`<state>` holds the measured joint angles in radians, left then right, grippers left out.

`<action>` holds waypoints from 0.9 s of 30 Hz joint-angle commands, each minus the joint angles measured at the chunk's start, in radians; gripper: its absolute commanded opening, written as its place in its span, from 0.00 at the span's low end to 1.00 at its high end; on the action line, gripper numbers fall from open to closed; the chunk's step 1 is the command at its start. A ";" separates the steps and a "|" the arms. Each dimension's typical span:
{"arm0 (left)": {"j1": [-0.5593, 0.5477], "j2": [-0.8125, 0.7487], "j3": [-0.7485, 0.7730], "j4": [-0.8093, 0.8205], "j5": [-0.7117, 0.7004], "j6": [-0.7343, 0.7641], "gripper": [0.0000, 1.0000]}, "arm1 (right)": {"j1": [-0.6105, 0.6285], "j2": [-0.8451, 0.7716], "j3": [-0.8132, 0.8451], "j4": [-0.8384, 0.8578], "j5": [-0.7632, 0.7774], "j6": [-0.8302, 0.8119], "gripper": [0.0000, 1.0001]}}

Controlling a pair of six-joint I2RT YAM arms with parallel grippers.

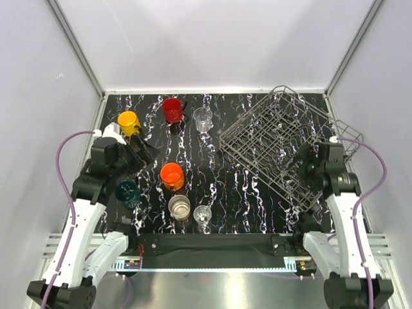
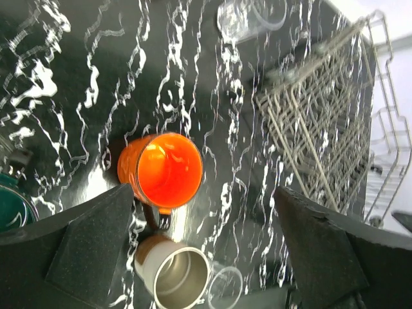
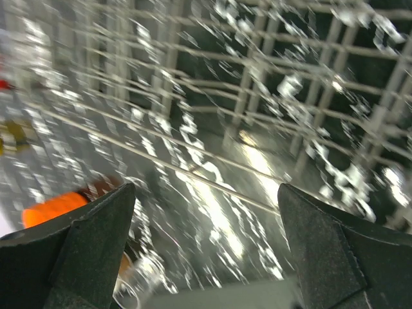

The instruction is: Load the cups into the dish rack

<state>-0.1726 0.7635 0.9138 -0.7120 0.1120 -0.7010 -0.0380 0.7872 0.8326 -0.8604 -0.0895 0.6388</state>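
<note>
Top external: whole dish rack [image 1: 270, 138] | right wrist: likely its wires, blurred | grippers [image 2: 201, 188] [image 3: 206, 187] spread

The top view is lit brightly and evenly from above, and only soft shadows are cast on the marbled table [image 1: 212, 187]. The orange mug [image 2: 162, 170] is rendered sharply in the left wrist view, with white glare beside it (a wet-looking sheen). The right wrist view is smeared by blur, the dish rack [image 3: 250, 96] wires being streaked around a bright reflection.
</note>
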 commanded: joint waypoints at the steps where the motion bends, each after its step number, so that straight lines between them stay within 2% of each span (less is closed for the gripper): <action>1: 0.004 0.003 0.008 0.000 0.081 0.051 0.99 | 0.006 0.122 0.118 -0.144 0.053 -0.091 1.00; 4: 0.001 0.069 0.048 -0.061 0.066 0.083 0.99 | 0.006 0.251 0.233 -0.209 -0.045 -0.169 1.00; 7: -0.057 0.126 0.103 -0.110 -0.011 0.116 0.99 | 0.006 0.355 0.330 -0.328 -0.070 -0.226 1.00; 9: -0.088 0.157 0.141 -0.127 -0.049 0.118 0.99 | 0.006 0.354 0.335 -0.322 -0.186 -0.258 1.00; 12: -0.181 0.256 0.206 -0.159 -0.109 0.123 0.99 | 0.006 0.305 0.315 -0.279 -0.260 -0.238 1.00; 16: -0.313 0.394 0.298 -0.225 -0.195 0.138 0.99 | 0.006 0.334 0.319 -0.282 -0.302 -0.263 1.00; 19: -0.356 0.509 0.364 -0.268 -0.241 0.141 0.98 | 0.006 0.362 0.345 -0.304 -0.299 -0.286 1.00; 24: -0.380 0.631 0.399 -0.290 -0.238 0.130 0.85 | 0.006 0.354 0.384 -0.311 -0.297 -0.317 1.00; 27: -0.390 0.689 0.408 -0.276 -0.227 0.121 0.66 | 0.006 0.357 0.401 -0.328 -0.294 -0.340 1.00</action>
<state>-0.5514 1.4200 1.2743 -0.9779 -0.0856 -0.5819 -0.0372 1.1503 1.1770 -1.1675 -0.3618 0.3477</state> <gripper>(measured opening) 0.704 0.994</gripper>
